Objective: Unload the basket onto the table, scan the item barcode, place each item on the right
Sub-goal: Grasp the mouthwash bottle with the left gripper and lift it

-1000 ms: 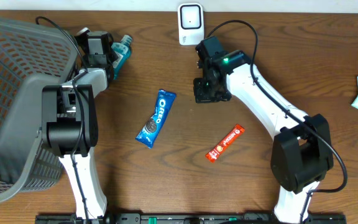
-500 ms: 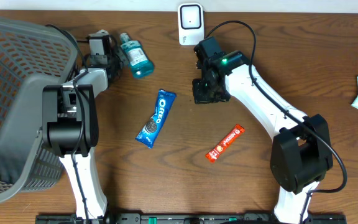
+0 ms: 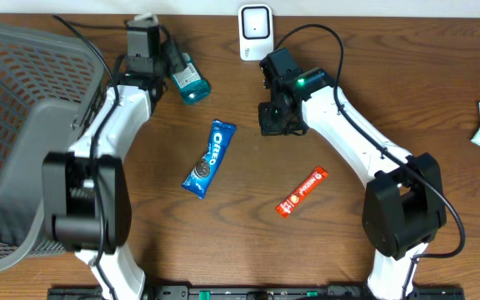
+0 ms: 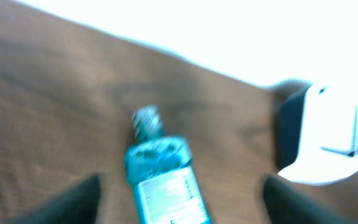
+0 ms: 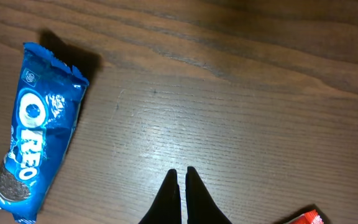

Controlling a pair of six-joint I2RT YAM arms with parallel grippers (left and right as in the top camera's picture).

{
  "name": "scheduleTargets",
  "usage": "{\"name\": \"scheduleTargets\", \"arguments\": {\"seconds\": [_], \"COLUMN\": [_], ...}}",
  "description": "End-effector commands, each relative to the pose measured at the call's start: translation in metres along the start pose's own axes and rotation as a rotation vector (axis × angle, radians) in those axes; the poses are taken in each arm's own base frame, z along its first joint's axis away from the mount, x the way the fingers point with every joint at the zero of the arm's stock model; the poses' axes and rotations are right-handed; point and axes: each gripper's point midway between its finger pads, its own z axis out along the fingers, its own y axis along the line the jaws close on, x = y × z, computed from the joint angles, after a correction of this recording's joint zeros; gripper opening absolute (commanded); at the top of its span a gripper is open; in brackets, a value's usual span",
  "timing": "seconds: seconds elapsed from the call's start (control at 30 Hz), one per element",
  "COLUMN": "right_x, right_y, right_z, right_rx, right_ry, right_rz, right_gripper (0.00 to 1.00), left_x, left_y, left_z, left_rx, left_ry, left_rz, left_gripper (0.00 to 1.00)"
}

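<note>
Mouthwash bottle [image 3: 188,81] lies flat on the table [image 3: 248,250], left of the white scanner [image 3: 255,32]. Left gripper [image 4: 185,205] stands wide open, one finger either side of it (not touching, view blurred). Right gripper [image 5: 180,196] is pinched shut on nothing, near the Oreo pack [image 3: 208,158].

The left arm [image 3: 122,108] and right arm [image 3: 348,125] share one construction: white rounded link covers joined by black cylindrical joint housings [image 3: 82,208]. A thin black cable [image 3: 307,33] runs from the right arm's black wrist module, which carries a green indicator light [image 3: 304,81] (lit). The right gripper [image 5: 181,173] has black tapered fingers.
</note>
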Motion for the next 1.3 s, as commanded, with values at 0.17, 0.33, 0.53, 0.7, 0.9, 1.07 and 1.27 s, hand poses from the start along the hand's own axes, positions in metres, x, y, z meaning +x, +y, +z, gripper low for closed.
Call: {"name": "scheduleTargets", "arguments": {"seconds": [0.17, 0.33, 0.53, 0.7, 0.9, 1.07, 1.27], "right_x": [0.001, 0.001, 0.001, 0.004, 0.010, 0.011, 0.012], "right_y": [0.003, 0.003, 0.003, 0.002, -0.001, -0.001, -0.002], "right_z": [-0.002, -0.002, -0.002, -0.002, -0.002, -0.002, -0.002], "right_rx": [0.006, 0.007, 0.007, 0.011, 0.022, 0.023, 0.025], "right_ry": [-0.008, -0.008, -0.009, 0.002, 0.029, 0.033, 0.037], "right_rz": [-0.020, -0.020, -0.021, -0.020, -0.037, -0.036, -0.036], "right_gripper": [0.01, 0.01, 0.01, 0.01, 0.01, 0.01, 0.01], "left_x": [0.026, 0.050, 0.069, 0.092, 0.113, 0.119, 0.137], "left_y": [0.014, 0.020, 0.008, 0.006, 0.017, 0.020, 0.021], "left_z": [0.023, 0.041, 0.054, 0.064, 0.076, 0.079, 0.087], "left_rx": [-0.139, -0.163, -0.149, -0.164, -0.200, -0.205, -0.193], "left_ry": [0.010, 0.054, 0.068, 0.106, 0.144, 0.152, 0.205], "left_rz": [-0.065, -0.135, -0.206, -0.230, -0.234, -0.233, -0.200], "left_gripper": [0.98, 0.98, 0.98, 0.98, 0.98, 0.98, 0.88]}}
